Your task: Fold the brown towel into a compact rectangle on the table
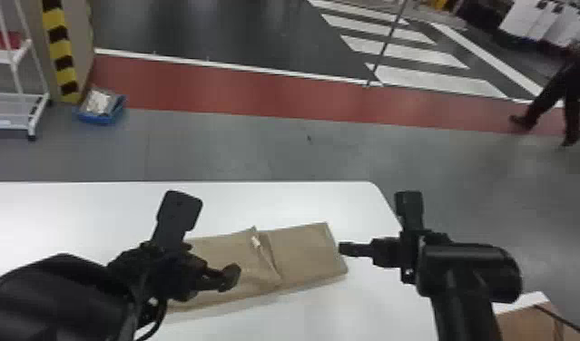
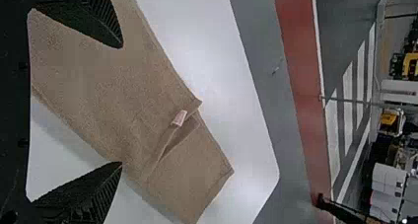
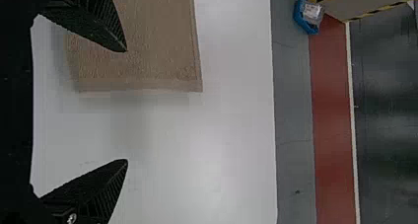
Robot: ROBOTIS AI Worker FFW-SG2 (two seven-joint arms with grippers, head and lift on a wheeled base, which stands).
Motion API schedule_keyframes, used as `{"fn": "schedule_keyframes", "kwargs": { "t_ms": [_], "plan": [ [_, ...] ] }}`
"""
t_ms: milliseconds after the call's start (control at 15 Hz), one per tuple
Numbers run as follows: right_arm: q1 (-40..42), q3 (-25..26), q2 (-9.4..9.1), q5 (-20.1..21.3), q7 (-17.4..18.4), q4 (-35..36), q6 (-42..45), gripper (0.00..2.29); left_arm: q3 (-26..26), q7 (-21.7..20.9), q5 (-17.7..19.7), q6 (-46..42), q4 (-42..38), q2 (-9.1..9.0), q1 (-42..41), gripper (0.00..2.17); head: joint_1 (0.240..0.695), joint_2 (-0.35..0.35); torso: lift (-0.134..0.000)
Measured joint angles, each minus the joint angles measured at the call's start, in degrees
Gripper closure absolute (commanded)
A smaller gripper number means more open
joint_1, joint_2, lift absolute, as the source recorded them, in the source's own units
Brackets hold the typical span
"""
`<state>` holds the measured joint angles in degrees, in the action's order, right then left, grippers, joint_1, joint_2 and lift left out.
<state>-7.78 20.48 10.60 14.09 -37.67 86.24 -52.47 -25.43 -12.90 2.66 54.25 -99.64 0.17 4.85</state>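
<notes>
Hovering: my left gripper [image 1: 209, 236], fingers apart, above brown towel [image 1: 307, 251]
Right gripper [image 1: 375, 222]: fingers apart, near towel's end
Towel: folded strip on table [image 1: 279, 199]
Blue tray [image 1: 95, 120]: on floor, pale packet [image 1: 98, 102] inside

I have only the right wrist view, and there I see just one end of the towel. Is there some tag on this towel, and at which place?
Observer: Yes, a small white tag sits at the far end of the layer edge that crosses the brown towel.
Operator: Thank you. And the left gripper, are its fingers open or closed?
Observer: The left gripper has its fingers well apart.
</notes>
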Motion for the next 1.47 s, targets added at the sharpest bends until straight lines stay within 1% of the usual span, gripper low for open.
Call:
{"fn": "schedule_keyframes", "kwargs": {
  "t_ms": [133, 267, 333, 600, 667, 933, 1067, 1200, 1467],
  "plan": [
    [0.7, -2.4, -1.62, -1.8, 0.1, 2.5, -2.4, 0.08, 2.8, -1.2, 0.0, 0.0, -1.9, -0.01, -2.3, 0.03, 0.695, -0.35, 0.0],
    [0.9, -5.2, -3.36, -2.4, 0.1, 3.1, -2.7, 0.08, 5.7, -1.8, -0.1, -0.1, -3.0, 0.12, -3.9, 0.04, 0.695, -0.35, 0.0],
    [0.9, -6.5, -3.91, -2.5, 0.2, 3.2, -2.6, 0.08, 6.8, -2.2, -0.1, -0.3, -3.2, 0.26, -4.2, 0.04, 0.695, -0.35, 0.0],
    [0.3, -11.6, -5.91, -2.1, 1.2, 2.7, -2.0, 0.09, 12.4, -3.9, -0.1, -3.5, -2.0, 0.83, -5.2, 0.07, 0.695, -0.255, 0.0],
    [0.1, -12.5, -6.3, -1.7, 1.2, 2.3, -2.0, 0.09, 13.7, -4.4, -0.1, -4.7, -1.3, 1.13, -5.3, 0.07, 0.695, -0.212, 0.0],
    [-1.2, -14.3, -7.06, -0.2, 1.8, 0.3, -2.7, 0.12, 18.2, -6.0, 0.2, -7.3, 1.2, 1.48, -5.5, 0.08, 0.695, -0.161, 0.0],
    [-1.9, -14.5, -7.26, 1.2, 1.8, -0.5, -4.0, 0.12, 19.3, -6.3, 0.3, -8.3, 2.0, 1.54, -5.5, 0.08, 0.695, -0.151, 0.0],
    [-3.3, -14.7, -7.41, 2.6, 2.8, -2.5, -6.6, 0.12, 20.1, -6.8, 0.4, -8.6, 2.2, 1.58, -5.4, 0.08, 0.695, -0.15, 0.0],
    [-4.1, -15.9, -7.58, 2.0, 4.4, -5.9, -4.8, 0.16, 20.5, -7.2, 0.4, -8.6, 2.3, 1.58, -5.5, 0.08, 0.695, -0.14, 0.0]
  ]
}}
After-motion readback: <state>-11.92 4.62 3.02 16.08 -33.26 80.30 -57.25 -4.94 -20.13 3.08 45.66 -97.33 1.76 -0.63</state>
